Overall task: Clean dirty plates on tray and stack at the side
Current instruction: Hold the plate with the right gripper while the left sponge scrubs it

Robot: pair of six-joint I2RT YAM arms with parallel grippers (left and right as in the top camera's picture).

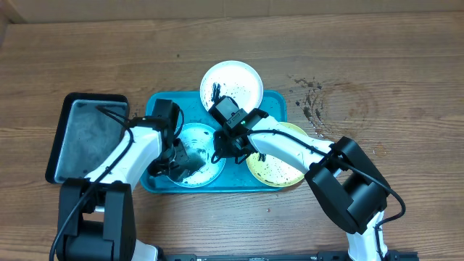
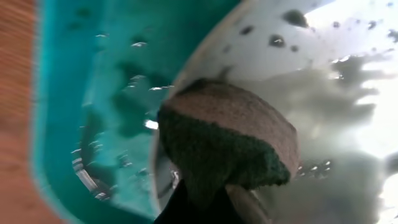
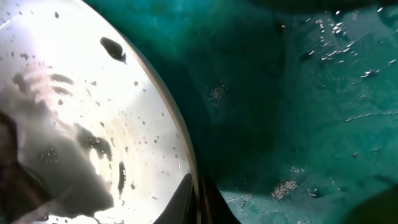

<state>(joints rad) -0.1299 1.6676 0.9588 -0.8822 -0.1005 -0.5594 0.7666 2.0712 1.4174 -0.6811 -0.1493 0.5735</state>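
The turquoise tray [image 1: 274, 109] holds the light blue plate [image 1: 203, 172] at its left and the yellow-green plate [image 1: 279, 170] at its right, both speckled black. The white plate [image 1: 235, 81], smeared black, lies over the tray's far rim. My left gripper [image 1: 181, 156] is shut on a brown and green sponge [image 2: 230, 143] that rests on the light blue plate [image 2: 336, 74]. My right gripper [image 1: 220, 148] is shut on that plate's right rim [image 3: 199, 199]. The plate [image 3: 81, 124] shows wet with dark specks. The tray also shows in the left wrist view [image 2: 93, 93] and the right wrist view [image 3: 311, 93].
A smaller black tray with a grey inside [image 1: 83, 134] lies left of the turquoise tray. Dark specks [image 1: 312, 98] stain the wooden table to the right of the white plate.
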